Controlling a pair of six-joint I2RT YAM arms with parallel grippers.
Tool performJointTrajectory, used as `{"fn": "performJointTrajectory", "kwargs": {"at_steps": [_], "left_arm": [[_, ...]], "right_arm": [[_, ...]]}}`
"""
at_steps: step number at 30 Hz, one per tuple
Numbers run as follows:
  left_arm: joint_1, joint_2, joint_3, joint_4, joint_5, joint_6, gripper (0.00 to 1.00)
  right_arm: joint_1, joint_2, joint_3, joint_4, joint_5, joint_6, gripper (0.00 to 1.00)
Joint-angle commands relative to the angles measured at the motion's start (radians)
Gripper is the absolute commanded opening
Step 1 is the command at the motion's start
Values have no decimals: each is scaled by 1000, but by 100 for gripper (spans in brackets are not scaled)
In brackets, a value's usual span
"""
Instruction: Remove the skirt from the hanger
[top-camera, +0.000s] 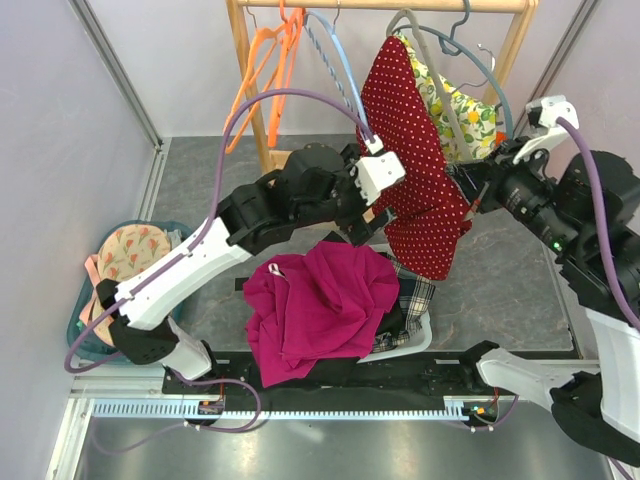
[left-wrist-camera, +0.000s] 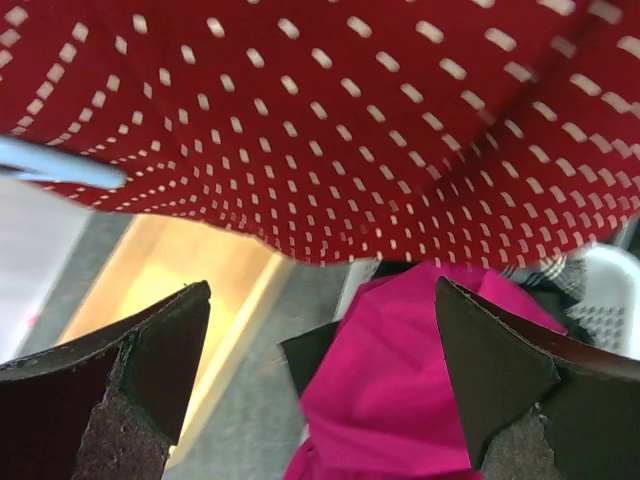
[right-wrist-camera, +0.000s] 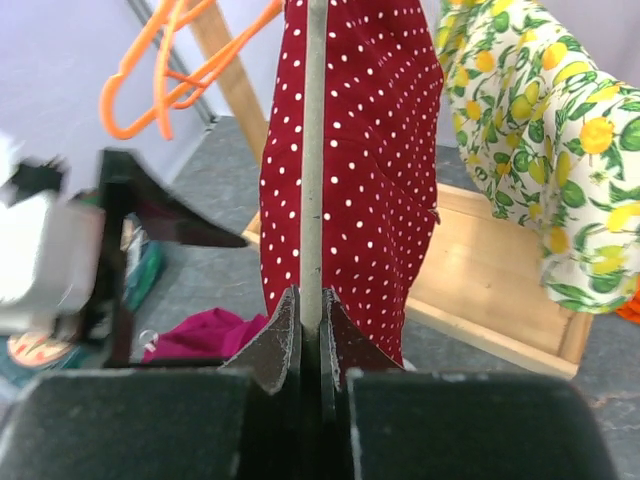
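From the overhead camera, the red dotted skirt (top-camera: 410, 130) hangs on the grey hanger (top-camera: 404, 20) held by my right tool, off the wooden rack (top-camera: 515, 40), between my two tools. The right tool (top-camera: 472, 205) sits high at one edge of the cloth, and the left tool (top-camera: 368, 215) hovers just beside the opposite edge. I judge the split sensible: one side anchors the hanger so the other can draw cloth off it. A lemon-print garment (top-camera: 465, 115) hangs just behind the skirt, close above the right tool. A magenta garment (top-camera: 320, 300) lies heaped on the surface below the left tool.

On the left wrist camera, the left tool's jaws stand wide apart with nothing between them. The skirt's hem runs just above and ahead of the fingertips, not touching as far as I can see. A blue hanger (left-wrist-camera: 60, 170) pokes in up and to the left. Below the tool there is open room down to the magenta heap.

On the right wrist camera, the right tool is pressed together on a thin grey bar rising straight ahead. I take the bar to be the hanger, with skirt cloth behind it on both sides. Orange hangers (right-wrist-camera: 170, 70) are well off to the upper left, but my left tool is close on that side. The lemon-print garment to the right is the snag risk.
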Motion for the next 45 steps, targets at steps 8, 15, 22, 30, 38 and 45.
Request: {"fn": "performJointTrajectory", "kwargs": {"at_steps": [8,15,22,30,38,45], "left_arm": [[-8,96,203,59,133,-137,99],[-10,128,218,32,273,-114,99],[-8,102,215,-28,402,-52,2],[-8,38,494,-129,324,0,2],[-10,-45,798,-134,287,-32,2],[-1,-120,815,-133,255,-52,3]], "right_arm": [[4,-55,29,39,-135,61,0],[4,-59,53,36,-171,75,0],[2,-56,64,6,-140,46,0],[4,-44,27,-37,-45,-4,0],[4,8,-2,-47,62,-32,0],[4,31,-17,-60,127,-34,0]]}}
